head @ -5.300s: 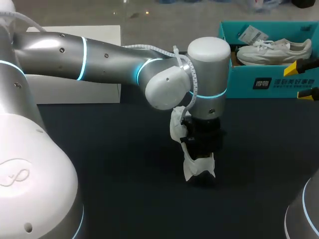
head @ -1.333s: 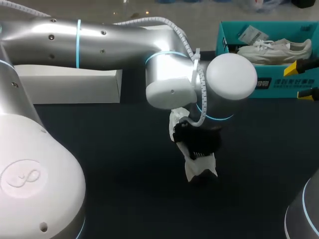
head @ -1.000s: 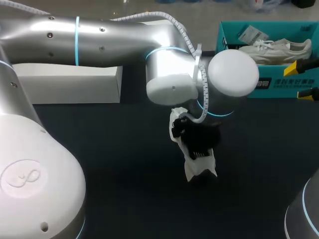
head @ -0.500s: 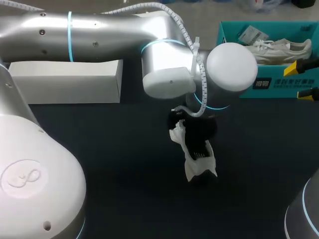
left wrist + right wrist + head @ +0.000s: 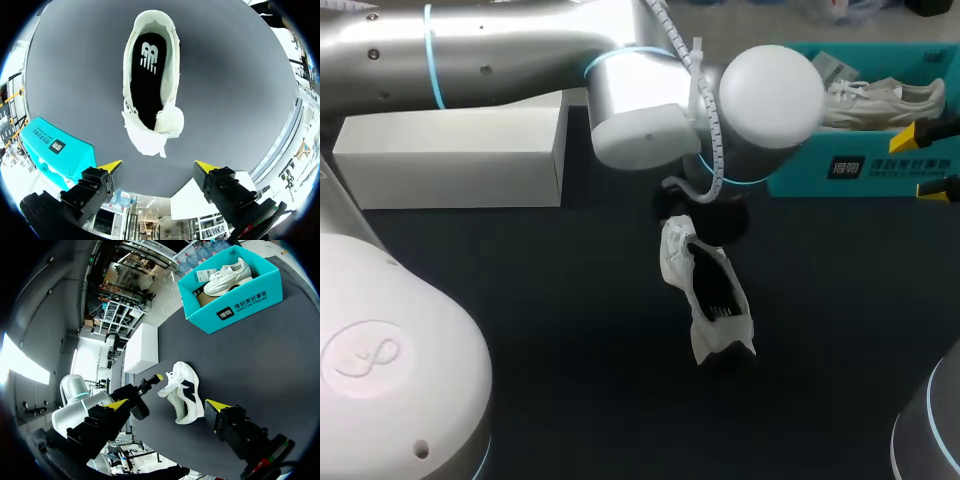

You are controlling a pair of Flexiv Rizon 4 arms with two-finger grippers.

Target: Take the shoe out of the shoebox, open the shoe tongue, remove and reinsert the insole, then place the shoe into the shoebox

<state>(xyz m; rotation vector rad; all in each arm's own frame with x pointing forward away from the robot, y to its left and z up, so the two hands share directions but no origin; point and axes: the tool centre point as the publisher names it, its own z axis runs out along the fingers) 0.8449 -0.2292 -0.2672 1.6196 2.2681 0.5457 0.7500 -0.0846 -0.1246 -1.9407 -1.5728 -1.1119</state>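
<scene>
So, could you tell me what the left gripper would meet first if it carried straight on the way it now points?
Probably the white shoe: it lies right ahead of the open left gripper with nothing between them, though depth is unclear.

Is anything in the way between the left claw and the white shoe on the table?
No, nothing visible is. The left claw hangs open with the shoe right ahead of its fingers, and only bare dark table shows between them.
</scene>
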